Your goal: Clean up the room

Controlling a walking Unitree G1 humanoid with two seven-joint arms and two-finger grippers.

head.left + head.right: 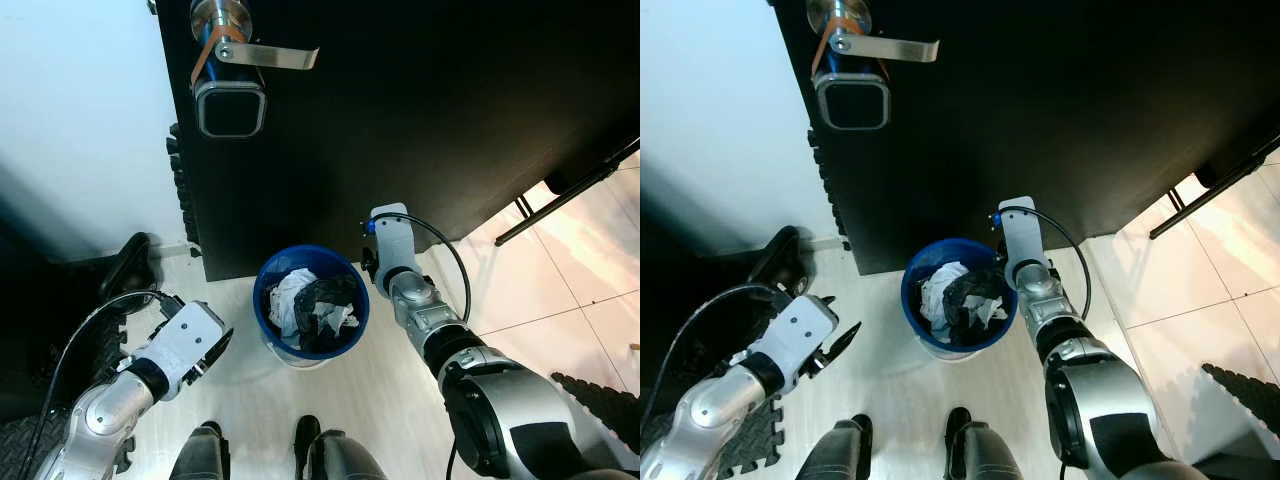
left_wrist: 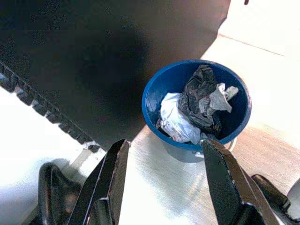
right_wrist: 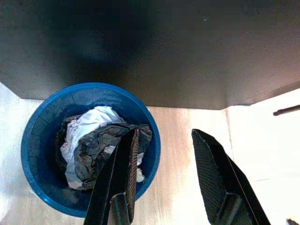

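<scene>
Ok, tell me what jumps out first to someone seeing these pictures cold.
First the blue bin on the pale floor at the foot of the black door, holding crumpled white and dark trash. Next, the two silver arms flanking it: the right gripper by the bin's rim and the left gripper a little farther off, each with jaws open. Up top, the silver door handle above a keypad lock.

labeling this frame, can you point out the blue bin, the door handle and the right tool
blue bin (image 1: 262,300): left eye view, on the left part of its rim.
door handle (image 1: 275,56): left eye view, on the silver lever.
right tool (image 3: 161,176): right wrist view, midway between its two open black fingers.
</scene>
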